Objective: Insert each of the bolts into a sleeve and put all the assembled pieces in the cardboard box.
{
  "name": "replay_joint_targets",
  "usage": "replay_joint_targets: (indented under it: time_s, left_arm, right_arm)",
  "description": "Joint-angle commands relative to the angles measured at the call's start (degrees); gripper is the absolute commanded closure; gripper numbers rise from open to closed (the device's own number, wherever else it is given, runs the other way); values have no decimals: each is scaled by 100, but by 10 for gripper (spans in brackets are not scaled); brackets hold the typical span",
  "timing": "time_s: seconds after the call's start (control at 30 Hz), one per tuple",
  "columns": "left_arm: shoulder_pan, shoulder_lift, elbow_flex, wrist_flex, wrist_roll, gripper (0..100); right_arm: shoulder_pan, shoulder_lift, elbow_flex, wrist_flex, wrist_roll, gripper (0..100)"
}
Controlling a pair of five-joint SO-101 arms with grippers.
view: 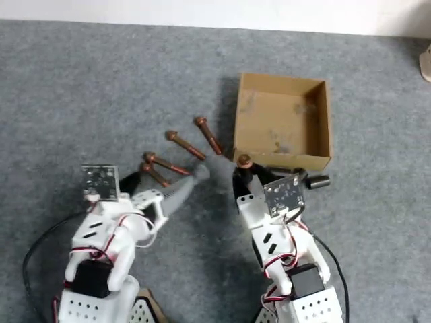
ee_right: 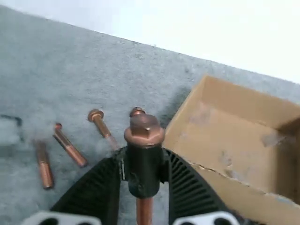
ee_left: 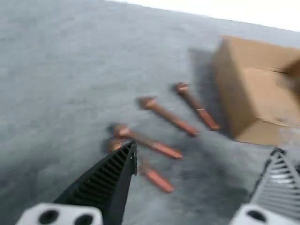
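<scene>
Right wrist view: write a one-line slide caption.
The right gripper holds a bolt fitted in a black sleeve beside the cardboard box; four loose bolts lie on the grey surface.

The sleeve [ee_right: 143,180] in my right tool [ee_right: 144,161] hides the held bolt's [ee_right: 144,131] middle. The cardboard box [ee_right: 234,136] is cut off at the edge. My left tool [ee_left: 205,149] covers part of a loose bolt [ee_left: 157,180].

Four bolts [view: 186,146] lie on the bench [view: 101,87] left of the box [view: 281,160]; a sleeve [view: 317,180] lies just before its near wall.
</scene>
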Motion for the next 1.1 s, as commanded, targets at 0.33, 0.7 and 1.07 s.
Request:
replay_joint_targets:
  time_s: [0.33, 0.7, 1.07]
  left_arm:
    - [-585, -4, 224, 721, -633, 638]
    - [-585, -4, 400, 721, -730, 638]
    - [-576, -4, 690, 308, -738, 638]
  right_arm:
    - [602, 1068, -998, 215, 589, 995]
    - [822, 5727, -4259, -497, 88, 995]
    - [822, 9218, -6976, -497, -1196, 995]
